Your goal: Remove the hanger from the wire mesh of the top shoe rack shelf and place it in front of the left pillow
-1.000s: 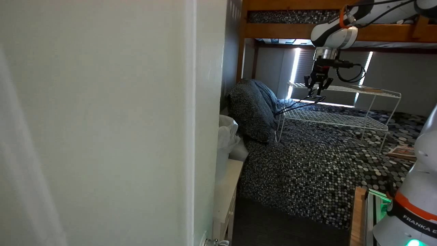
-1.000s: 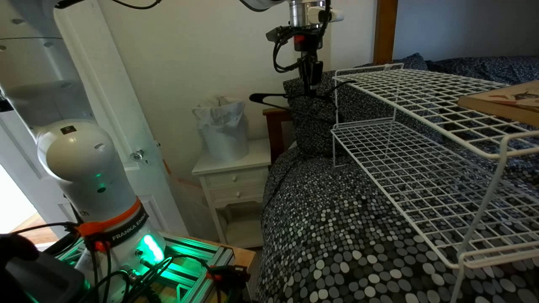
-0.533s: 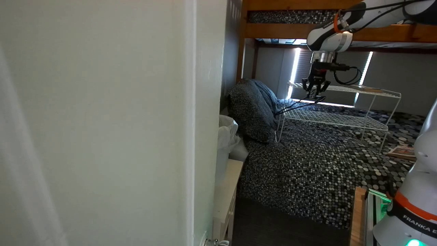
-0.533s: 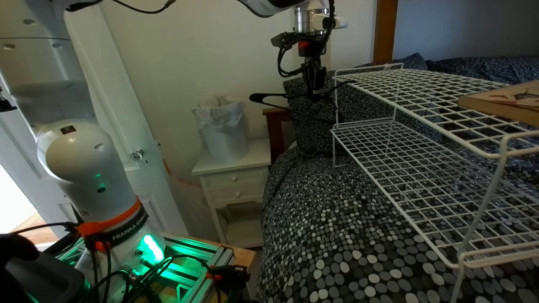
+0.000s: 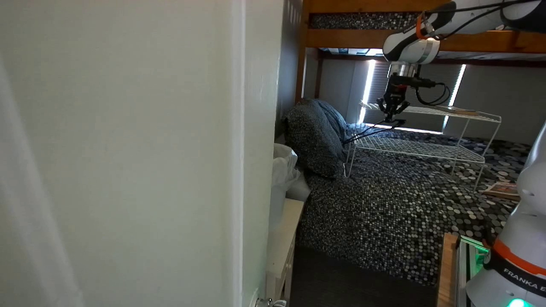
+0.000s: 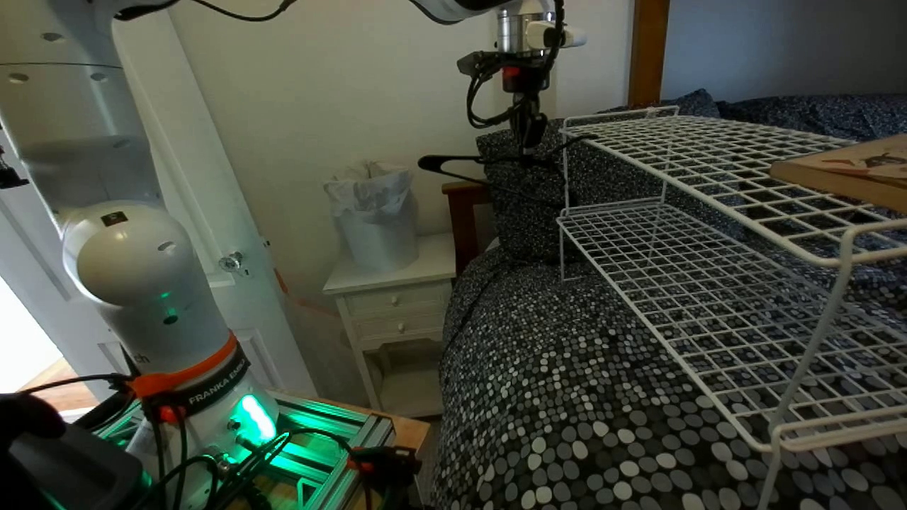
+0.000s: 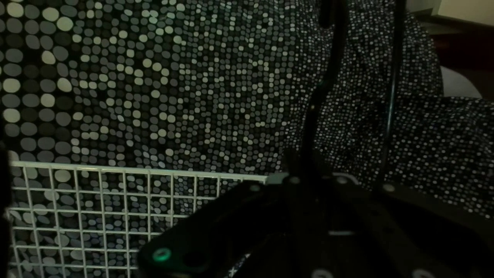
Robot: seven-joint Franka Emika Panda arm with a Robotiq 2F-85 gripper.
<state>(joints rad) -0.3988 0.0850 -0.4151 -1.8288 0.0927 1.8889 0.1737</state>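
Note:
A black hanger [image 6: 453,158] sits at the end of the rack in both exterior views [image 5: 370,134]. One end meets the corner of the top shelf's white wire mesh [image 6: 708,200]. My gripper [image 6: 526,154] is beside that end, its fingers shut around the hanger's bar; they also show closed together in an exterior view [image 5: 389,118]. In the wrist view the hanger [image 7: 322,87] runs up from between the dark fingertips [image 7: 308,162]. The left pillow [image 5: 313,138], dark and finely speckled, stands beyond the rack's end, behind the hanger.
The bed has a dotted bedspread [image 6: 545,368] under the two-tier rack. A book [image 6: 843,173] lies on the top shelf. A white nightstand [image 6: 393,283] with a lined bin [image 6: 379,234] stands beside the bed. A wooden bunk beam [image 5: 362,39] crosses above.
My gripper has moved down onto the hanger and slightly toward the pillow side. Its fingers, open before, have come together on the hanger. The hanger has barely moved.

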